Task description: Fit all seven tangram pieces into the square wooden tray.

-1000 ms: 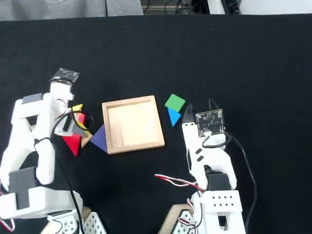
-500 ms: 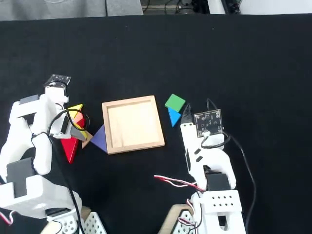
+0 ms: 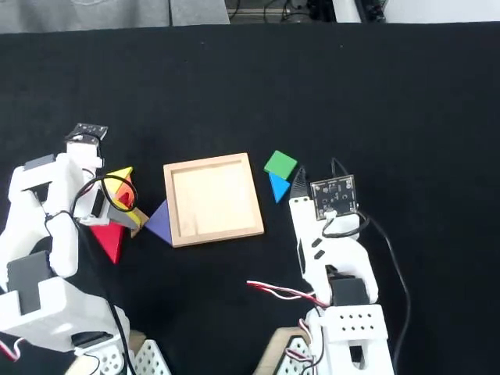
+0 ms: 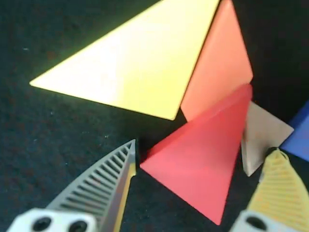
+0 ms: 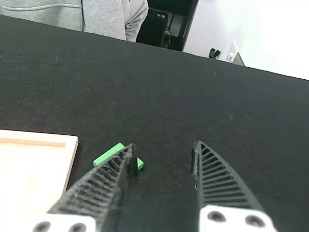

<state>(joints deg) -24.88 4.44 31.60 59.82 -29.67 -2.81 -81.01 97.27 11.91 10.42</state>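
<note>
Right pincer agape above black tabletop, white wall behind.

Smooth wooden tray, matt black cloth table, glossy yellow triangle and red triangle, white plastic right arm

Tray open above; pcs + L arm crowd its left edge.

Tray lies between triangle cluster and square piece.
</note>
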